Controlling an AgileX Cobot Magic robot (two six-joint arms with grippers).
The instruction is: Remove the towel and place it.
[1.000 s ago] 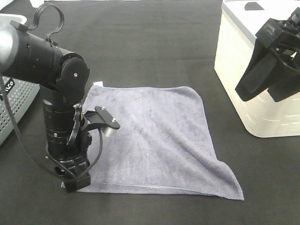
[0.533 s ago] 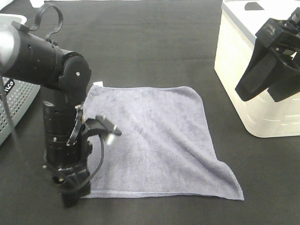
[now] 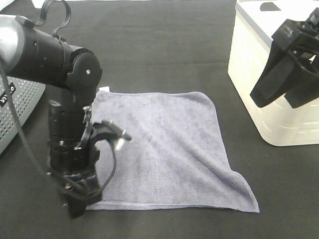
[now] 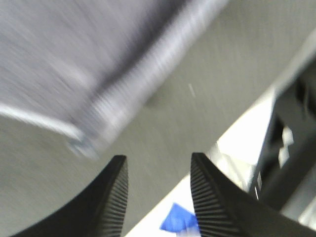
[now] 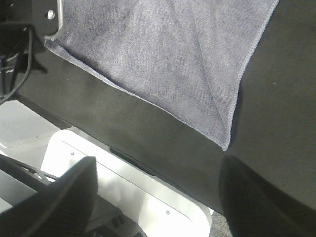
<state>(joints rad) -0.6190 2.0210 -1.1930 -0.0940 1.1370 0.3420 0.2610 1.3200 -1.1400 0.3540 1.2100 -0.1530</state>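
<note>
- One black desk [image 3: 164, 45] carries everything, its dark surface running across the whole overhead view.
- Spread flat on it, near the middle, lies the towel [image 3: 164, 149], a square grey-blue cloth with stitched edges; a small white tag [image 3: 103, 88] shows at its far left corner.
- Right of the towel and apart from it stands a cream-white bin [image 3: 259, 94], partly hidden by the right arm.
- At the left edge, a grey perforated basket [image 3: 20, 107] sits behind the left arm.
- Over the towel's near left corner, the left tool [image 4: 157, 192] points down; its two ribbed fingers [image 4: 207, 197] stand partly apart with nothing between them, and the towel's hem lies just beyond the tips, blurred in the wrist view.
- High above the bin, the right tool [image 3: 284, 82] hangs with its fingers wide apart and grips nothing; its wrist view looks down on the towel's right corner.
</note>
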